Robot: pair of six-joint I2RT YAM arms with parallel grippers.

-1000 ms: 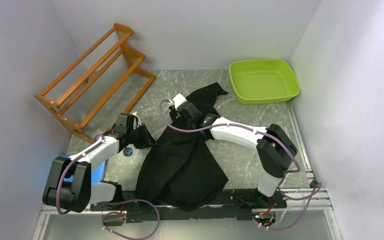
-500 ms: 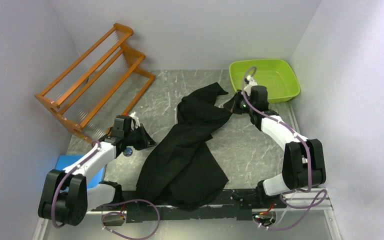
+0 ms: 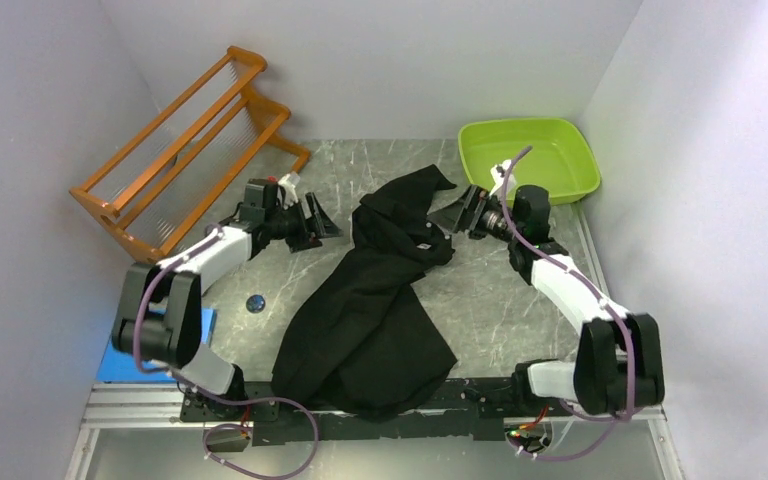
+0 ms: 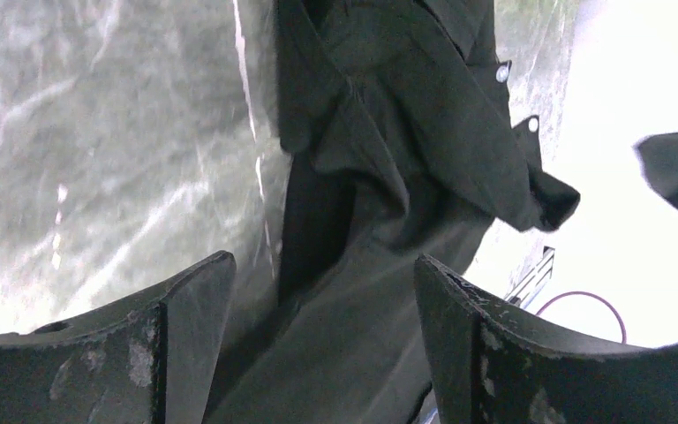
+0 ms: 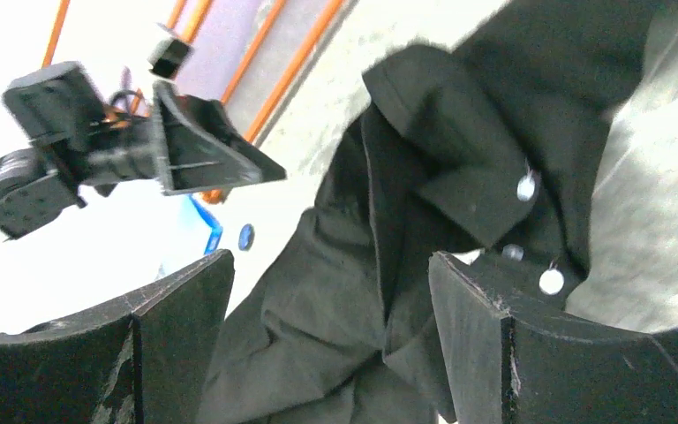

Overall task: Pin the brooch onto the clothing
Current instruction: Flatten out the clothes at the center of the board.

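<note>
From above, the black shirt [image 3: 370,300] lies crumpled in a long heap down the middle of the bench [image 3: 500,290]. The left gripper [image 3: 322,222] and right gripper [image 3: 450,214] flank its far end. The wrist views add what that view misses — both pairs of fingers stand wide apart with nothing between them, and pale buttons [image 5: 525,186] dot the folded front. The brooch [image 3: 255,302], a small blue disc, sits on bare bench left of the shirt. The grey marbled surface also carries an orange rack [image 3: 190,150] and a green tray [image 3: 528,160]; pale walls [image 3: 400,60] close it in.
</note>
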